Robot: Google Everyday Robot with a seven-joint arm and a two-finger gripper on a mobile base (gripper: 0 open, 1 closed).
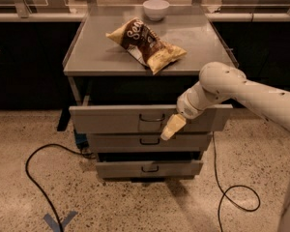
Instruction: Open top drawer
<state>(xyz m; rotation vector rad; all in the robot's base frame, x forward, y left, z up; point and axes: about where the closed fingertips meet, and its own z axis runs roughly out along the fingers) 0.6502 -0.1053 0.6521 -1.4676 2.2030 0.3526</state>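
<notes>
The top drawer (111, 119) is the widest of three grey metal drawers under a grey table; it stands pulled out a little, its front ahead of the table's edge. Its small dark wire handle (152, 117) sits at the centre of the front. My gripper (170, 128) hangs on the white arm in front of the drawer front, just right of and below the handle, its pale fingers (173, 126) pointing down-left. It overlaps the lower edge of the top drawer and the second drawer (116, 142).
A chip bag (146, 44) and a white bowl (155, 8) lie on the grey table top (92, 47). The third drawer (121, 168) is lowest. Black cables (34, 178) loop on the speckled floor left and right. Blue tape (60, 221) marks the floor.
</notes>
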